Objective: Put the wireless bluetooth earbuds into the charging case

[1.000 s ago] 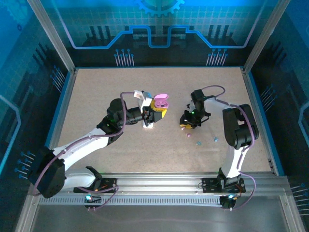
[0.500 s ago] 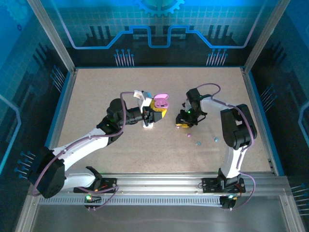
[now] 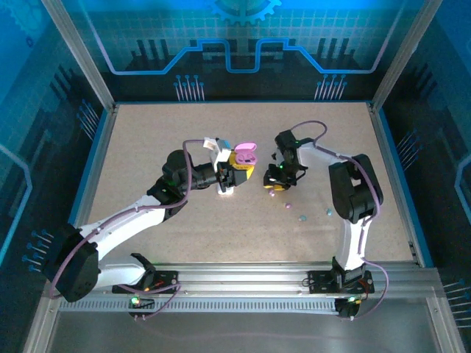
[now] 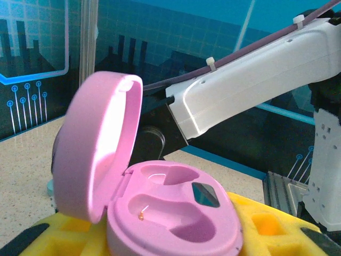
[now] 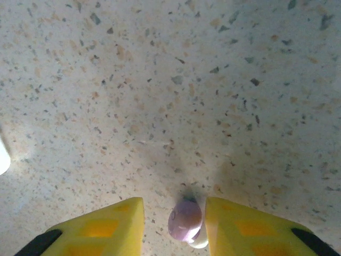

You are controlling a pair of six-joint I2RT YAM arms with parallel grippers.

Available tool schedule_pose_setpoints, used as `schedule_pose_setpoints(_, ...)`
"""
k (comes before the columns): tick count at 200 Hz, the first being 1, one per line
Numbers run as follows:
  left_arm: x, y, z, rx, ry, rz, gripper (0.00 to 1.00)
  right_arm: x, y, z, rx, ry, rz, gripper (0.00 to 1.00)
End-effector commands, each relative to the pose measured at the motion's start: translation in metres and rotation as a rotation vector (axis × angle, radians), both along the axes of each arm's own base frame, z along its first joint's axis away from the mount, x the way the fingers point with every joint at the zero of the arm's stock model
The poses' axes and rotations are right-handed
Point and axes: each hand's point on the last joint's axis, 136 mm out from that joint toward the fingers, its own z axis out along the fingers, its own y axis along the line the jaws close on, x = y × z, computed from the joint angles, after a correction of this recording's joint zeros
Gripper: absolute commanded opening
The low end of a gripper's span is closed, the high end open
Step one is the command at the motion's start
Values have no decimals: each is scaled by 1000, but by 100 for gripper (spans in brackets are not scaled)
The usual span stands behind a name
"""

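Pink case (image 4: 176,213), pink-purple earbud (image 5: 185,220), speckled beige table (image 5: 160,80).

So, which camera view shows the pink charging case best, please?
The left wrist view: the pink charging case sits close up, lid open, both wells visible. In the top external view it is a small pink shape at the left hand.

There was one pink charging case (image 4: 170,213), with one raised lid (image 4: 98,149) and two hollows in its base. Four earbuds could be counted. One pink-purple earbud (image 3: 283,207) lay on the table (image 3: 184,132), right of the case. A second pink-purple earbud (image 5: 185,218) was seen from the right wrist. One teal earbud (image 3: 300,218) and another teal earbud (image 3: 328,212) lay farther right of the case. There were two arms, a left arm (image 3: 140,213) and a right arm (image 3: 353,191).
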Motion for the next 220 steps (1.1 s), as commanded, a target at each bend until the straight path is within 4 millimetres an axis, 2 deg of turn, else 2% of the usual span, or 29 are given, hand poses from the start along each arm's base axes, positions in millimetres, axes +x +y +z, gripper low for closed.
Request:
schedule_pose_setpoints(1,-5,5,12,-15,-42,13,32,-6,-4,-5,-87,36,5,35)
schedule_pose_setpoints(75,-5,5,9,-11,-40,15,32,-7,2,-7,-172,41,61,29)
schedule_pose_setpoints(143,-5,5,10,-10,-44,19,32,-7,3,-4,-212,24,94,30)
schedule_pose_setpoints(220,-6,6,11,-13,-41,18,32,-8,8,-10,-214,54,193,28)
